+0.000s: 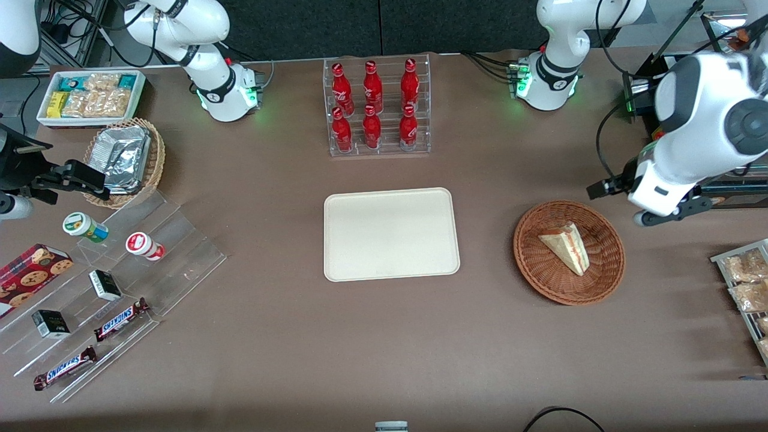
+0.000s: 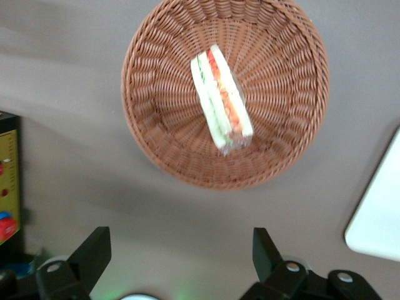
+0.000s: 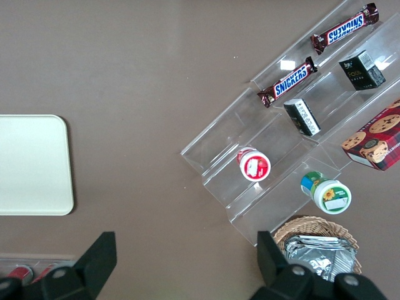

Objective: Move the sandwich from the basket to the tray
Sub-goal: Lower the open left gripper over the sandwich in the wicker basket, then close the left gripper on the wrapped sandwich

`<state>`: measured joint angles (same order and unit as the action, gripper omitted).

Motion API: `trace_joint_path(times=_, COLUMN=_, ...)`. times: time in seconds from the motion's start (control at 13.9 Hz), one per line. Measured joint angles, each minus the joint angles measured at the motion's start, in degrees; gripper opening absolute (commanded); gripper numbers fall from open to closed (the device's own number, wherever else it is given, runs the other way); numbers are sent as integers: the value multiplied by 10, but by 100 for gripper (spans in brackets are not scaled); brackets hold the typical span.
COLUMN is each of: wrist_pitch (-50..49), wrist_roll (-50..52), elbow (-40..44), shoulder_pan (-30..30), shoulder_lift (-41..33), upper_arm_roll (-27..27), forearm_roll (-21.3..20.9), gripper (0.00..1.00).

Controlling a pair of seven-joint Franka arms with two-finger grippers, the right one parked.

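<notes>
Nearest the front camera, toward the parked arm's end of the table, two Snickers bars (image 1: 90,342) are lying on a clear stepped stand (image 1: 114,282), together with two small dark boxes (image 1: 78,306), a red cookie box (image 1: 27,276) and two small round tubs (image 1: 114,237).

Toward the working arm's end, a rack of snack packets (image 1: 747,288) is sitting at the table's edge.

Farther in, the basket (image 1: 543,279) is resting on the brown table (image 1: 384,348), and the sandwich (image 1: 567,247) is lying inside it near the middle, on its side, with its point aimed toward the front camera. In the left wrist view the sandwich (image 2: 220,97) is showing its red, orange and green layers along one edge, and it is sitting well within the basket (image 2: 162,144) rim.

The tray (image 1: 390,267) is lying flat at the middle of the table, beside the basket but well apart from it, toward the parked arm.

The gripper (image 1: 657,216) is hovering above the table just beside the basket, a little farther from the front camera than the sandwich and toward the working arm's end. Its two fingers (image 2: 94,250) are spread wide apart with nothing between them, and they are touching neither the basket nor the sandwich.

Farther still, a smaller wicker basket of foil packets (image 1: 123,159) is sitting at the parked arm's end, with a white bin of snacks (image 1: 90,96) past it. At the middle, a clear rack of six red bottles (image 1: 375,108) is standing farther from the camera than the tray.
</notes>
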<state>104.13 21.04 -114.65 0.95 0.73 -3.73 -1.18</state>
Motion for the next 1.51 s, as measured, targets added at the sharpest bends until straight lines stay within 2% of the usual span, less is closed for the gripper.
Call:
trace_joint_path(times=0.36, wrist_pitch=128, wrist_roll=122, elbow=-40, shoulder_pan=4, shoulder_lift=43, upper_arm_roll=-2, forearm_roll=0, gripper=100)
trace_joint_path(times=0.65, wrist_pitch=183, wrist_roll=209, elbow=-43, shoulder_pan=20, shoulder_lift=90, upper_arm_roll=-6, forearm_roll=-16, gripper=100)
trace_joint_path(times=1.08, wrist_pitch=228, wrist_roll=268, elbow=-43, shoulder_pan=22, shoulder_lift=135, upper_arm_roll=-7, forearm_roll=-46, gripper=100)
trace_joint_path(times=1.51, wrist_pitch=272, wrist_roll=299, elbow=-58, shoulder_pan=22, shoulder_lift=165, upper_arm_roll=-7, forearm_roll=-49, gripper=100)
